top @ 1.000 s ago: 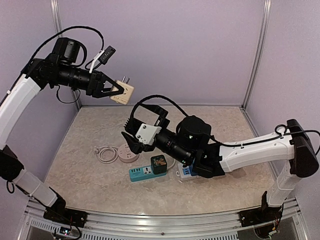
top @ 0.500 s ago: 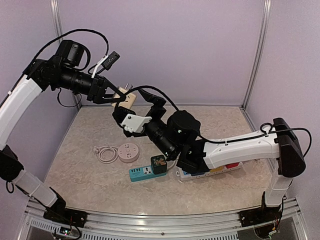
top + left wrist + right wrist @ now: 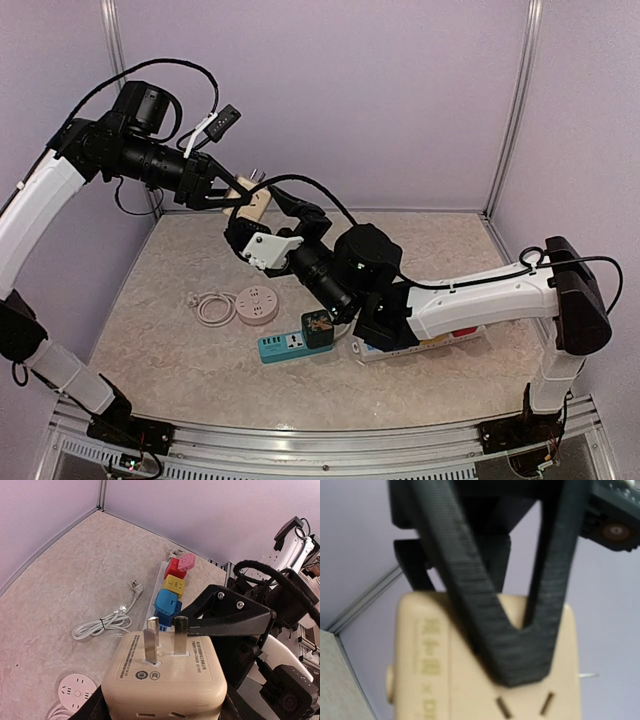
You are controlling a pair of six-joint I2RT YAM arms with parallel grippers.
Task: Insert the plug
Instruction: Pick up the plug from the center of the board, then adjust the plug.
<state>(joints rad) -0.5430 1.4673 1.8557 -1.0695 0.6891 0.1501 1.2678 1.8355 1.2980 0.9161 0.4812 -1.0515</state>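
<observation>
- The cream plug (image 3: 253,202) hangs in the air at the upper left of the top view, well above the table (image 3: 180,370).
- The left gripper (image 3: 234,190) is clamped on the plug. In the left wrist view its dark fingers flank the plug's body at the bottom edge, and the prongs (image 3: 151,645) point up and away.
- The right gripper (image 3: 258,218) sits right at the plug from below. One of its fingers (image 3: 230,620) lies just beside the prongs.
- Whether the right jaws have pinched the plug cannot be told; the right wrist view is too close and blurred.
- The step in hand looks like a handover or regrip in mid-air, not yet the insertion.
- A teal strip (image 3: 285,346) and a round socket (image 3: 257,304) lie lower centre, both well apart from the plug.
- The next move likely calls for a firm right grip clear of the prongs. The left gripper can let go only after that, and the prongs then have to be turned down toward a socket.
</observation>
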